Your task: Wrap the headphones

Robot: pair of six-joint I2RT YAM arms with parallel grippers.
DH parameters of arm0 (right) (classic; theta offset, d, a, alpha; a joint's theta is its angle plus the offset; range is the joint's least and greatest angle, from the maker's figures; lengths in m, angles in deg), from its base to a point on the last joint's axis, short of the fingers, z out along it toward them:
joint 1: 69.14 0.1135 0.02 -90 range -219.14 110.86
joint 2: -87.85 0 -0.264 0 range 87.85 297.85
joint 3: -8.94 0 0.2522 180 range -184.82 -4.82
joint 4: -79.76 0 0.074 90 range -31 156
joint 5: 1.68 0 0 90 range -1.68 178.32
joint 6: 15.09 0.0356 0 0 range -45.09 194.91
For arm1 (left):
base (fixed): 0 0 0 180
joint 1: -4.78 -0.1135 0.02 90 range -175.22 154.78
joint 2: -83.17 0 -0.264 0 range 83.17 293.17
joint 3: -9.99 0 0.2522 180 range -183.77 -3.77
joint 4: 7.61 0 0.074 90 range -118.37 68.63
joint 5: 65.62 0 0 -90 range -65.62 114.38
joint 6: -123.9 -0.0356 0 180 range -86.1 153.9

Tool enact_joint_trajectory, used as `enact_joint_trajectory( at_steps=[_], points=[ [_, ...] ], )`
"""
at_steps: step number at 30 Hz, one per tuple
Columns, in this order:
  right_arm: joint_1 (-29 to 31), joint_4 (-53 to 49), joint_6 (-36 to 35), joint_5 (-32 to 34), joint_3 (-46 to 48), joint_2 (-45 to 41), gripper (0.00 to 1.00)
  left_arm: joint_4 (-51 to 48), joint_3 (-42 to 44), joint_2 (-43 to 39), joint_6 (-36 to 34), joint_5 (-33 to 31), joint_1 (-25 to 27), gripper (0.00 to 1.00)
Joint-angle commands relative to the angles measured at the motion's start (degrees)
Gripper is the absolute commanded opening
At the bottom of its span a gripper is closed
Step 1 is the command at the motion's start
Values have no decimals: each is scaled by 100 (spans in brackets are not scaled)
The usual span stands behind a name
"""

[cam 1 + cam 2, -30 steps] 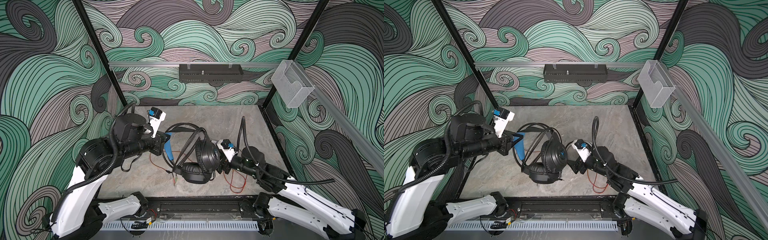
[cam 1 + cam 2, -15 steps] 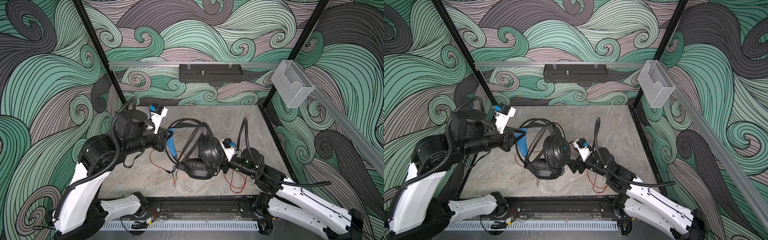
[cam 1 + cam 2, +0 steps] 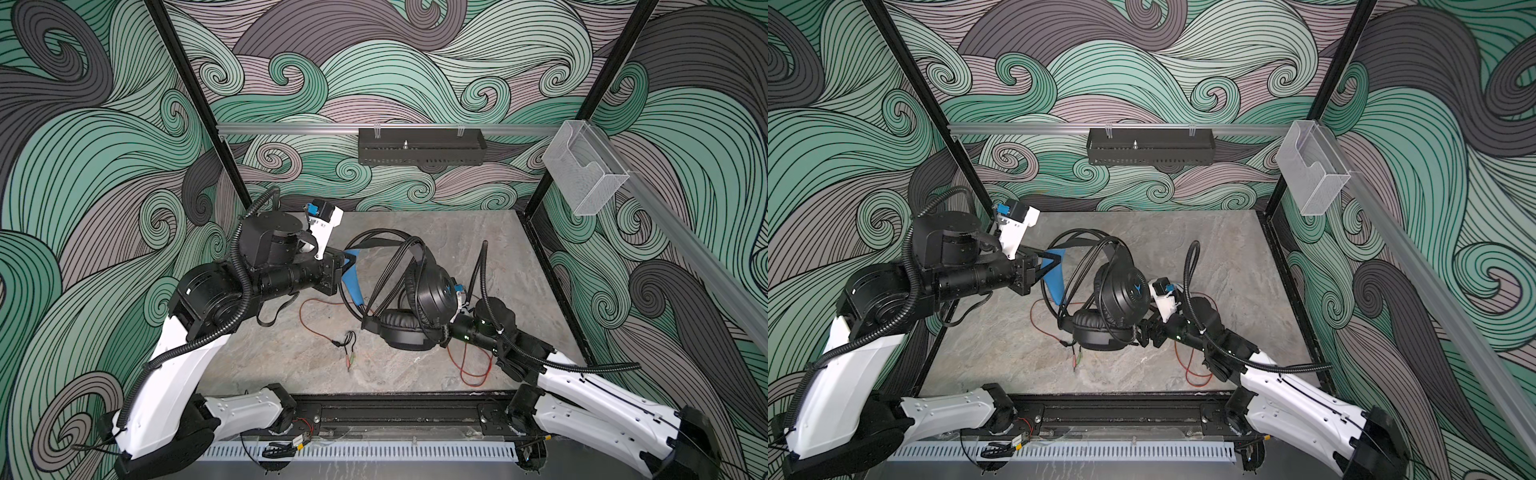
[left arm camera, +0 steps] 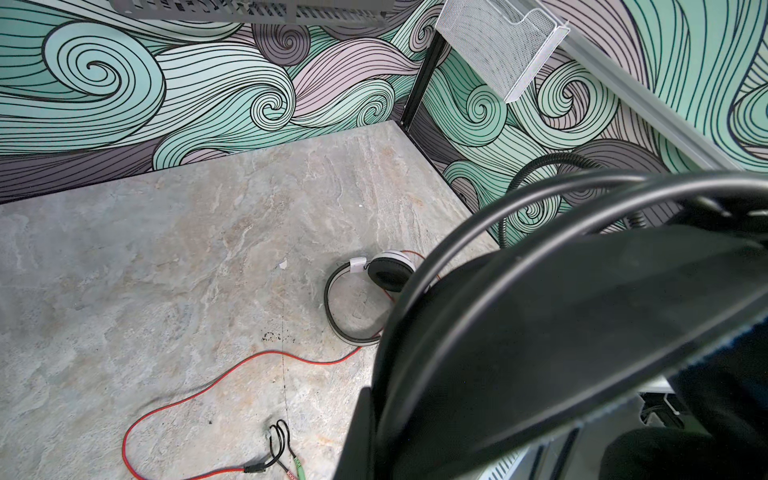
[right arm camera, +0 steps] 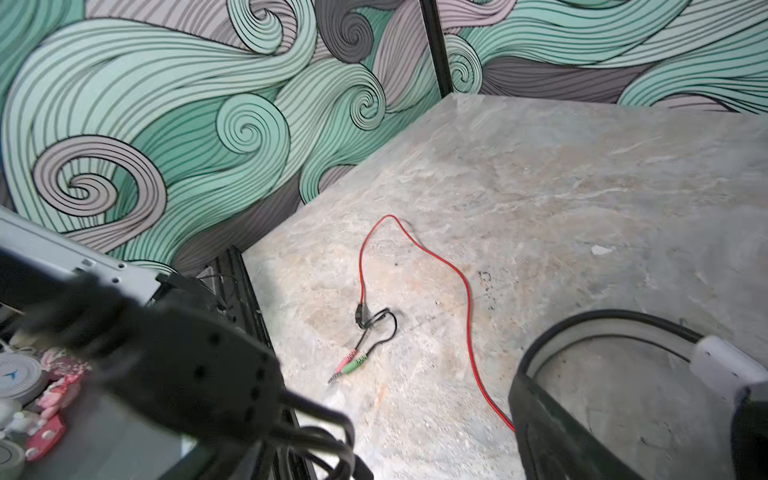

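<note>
- The black headset [image 3: 432, 295] [image 3: 1121, 291] hung above the middle of the table [image 3: 270, 365], a matte grey top veined like stone
- Its cups were round domes of hard, glossy plastic with fat, soft-looking ring cushions; one cup stood on edge above the other, which lay low with its cushion [image 3: 401, 332] facing up
- A flat blue lining [image 3: 353, 278] [image 3: 1054, 274], cloth-like, ran along the inside of its headband, which rose toward the left arm
- The black cable [image 3: 390, 278], a smooth round cord, hung in several long loops from the band down to the cups
- The white headset [image 4: 390, 277] [image 5: 602, 322] lay flat on the table just beside the black one, on the right arm's side (both top views hid nearly all of it); it had a thin curved band and a round black pad
- Its red cable [image 3: 316, 328] [image 5: 415, 245], thin and shiny, wandered in loose curves over the table to a black splitter with a pink plug and a green plug [image 5: 349, 361]
- The left pincer [image 3: 347, 266] [image 3: 1050, 264] was clamped fully shut on the blue-lined headband and held it off the table
- The right pincer [image 3: 444, 330] [image 3: 1144, 332] had its jaws spread wide, beside the upright cup; whether they touched the cup could not be told, and nothing was seen gripped in them
</note>
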Motion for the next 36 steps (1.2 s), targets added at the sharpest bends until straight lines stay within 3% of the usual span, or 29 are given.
enact_joint_trajectory(
  at_steps=[1,8,23,28,32,36],
  points=[
    [-13,545,216,-310,119,207,86,547,-255,-69,323,267,21,0],
    [-90,1330,361,-459,67,888,81,667,-201,-122,431,329,21,0],
    [-285,2020,397,-880,-324,1906,76,731,-279,-135,560,324,16,0],
    [-284,2070,442,-987,-277,1986,68,706,-332,-115,577,271,19,0],
    [-286,2045,459,-1031,-127,1876,57,747,-324,-104,612,177,15,0],
    [-286,1993,512,-1029,53,1716,58,833,-336,-97,655,79,12,0]
  ],
)
